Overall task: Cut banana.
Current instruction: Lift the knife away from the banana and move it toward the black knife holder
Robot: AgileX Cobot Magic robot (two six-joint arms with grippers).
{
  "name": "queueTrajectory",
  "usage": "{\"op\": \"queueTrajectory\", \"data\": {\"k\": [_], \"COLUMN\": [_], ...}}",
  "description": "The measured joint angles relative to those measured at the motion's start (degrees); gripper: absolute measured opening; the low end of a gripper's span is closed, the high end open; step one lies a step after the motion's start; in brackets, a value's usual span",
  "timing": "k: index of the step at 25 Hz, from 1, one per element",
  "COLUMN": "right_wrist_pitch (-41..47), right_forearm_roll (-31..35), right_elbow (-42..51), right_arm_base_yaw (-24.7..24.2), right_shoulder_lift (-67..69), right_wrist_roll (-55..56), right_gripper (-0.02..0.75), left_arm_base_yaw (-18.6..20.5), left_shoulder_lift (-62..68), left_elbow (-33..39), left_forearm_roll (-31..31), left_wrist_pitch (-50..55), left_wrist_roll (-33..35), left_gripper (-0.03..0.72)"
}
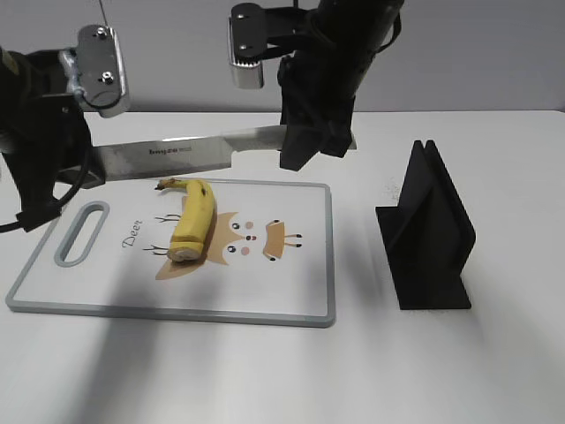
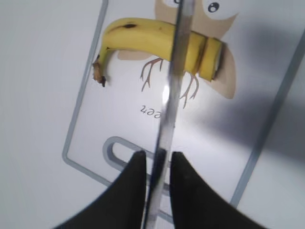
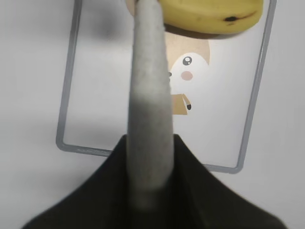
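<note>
The banana [image 1: 196,216] lies on the white deer-print cutting board [image 1: 265,291], stem tip to the back. A thin slice [image 1: 184,253] sits against its near cut end. A large knife [image 1: 185,157] hangs level above the back of the board, blade to the left. My right gripper [image 1: 305,146] is shut on its grey handle [image 3: 147,95]. My left gripper [image 1: 84,172] is opening around the blade near its tip [image 2: 157,160]. In the left wrist view the blade [image 2: 174,86] crosses over the banana [image 2: 143,38]. The banana also shows in the right wrist view [image 3: 214,12].
A black knife stand [image 1: 428,234] stands on the table to the right of the board. The board's handle slot [image 1: 81,234] is at its left end. The table around is white.
</note>
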Motion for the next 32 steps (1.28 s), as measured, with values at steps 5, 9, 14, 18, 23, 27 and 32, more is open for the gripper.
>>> {"op": "queueTrajectory", "data": {"k": [5,9,14,18,23,27,32], "right_wrist_pitch": [1.19,1.75,2.1,2.27,1.94,2.34,2.63], "right_forearm_roll": [-0.79,-0.83,-1.04,-2.18,-8.32,-10.87,-14.73], "right_elbow": [0.0,-0.11,-0.23,-0.65,-3.55,-5.41,-5.59], "right_arm_base_yaw": [-0.1,-0.1,-0.1,-0.1,-0.1,-0.51,-0.7], "right_shoulder_lift": [-0.4,-1.33,-4.57,-7.18,-7.69,-7.73,-7.73], "right_wrist_roll": [-0.31,-0.47,0.48,5.36,28.2,44.26,63.66], "right_gripper": [0.171,0.171,0.17,0.17,0.17,0.17,0.17], "left_arm_base_yaw": [0.06,0.16,0.16,0.94,6.42,13.07,19.77], "left_shoulder_lift": [-3.54,-5.88,-9.26,-10.79,-11.04,-11.04,-13.0], "left_elbow": [-0.07,-1.44,-3.65,-7.11,-11.51,-11.96,-11.57], "left_forearm_roll": [0.91,1.02,4.57,11.43,13.07,11.77,4.73], "left_wrist_pitch": [0.0,-0.06,-0.11,0.31,6.1,13.54,18.96], "left_wrist_roll": [0.04,0.05,-5.14,-18.46,-32.68,-39.21,-40.76], "left_gripper": [0.496,0.649,0.669,0.669,0.666,0.658,0.646]}}
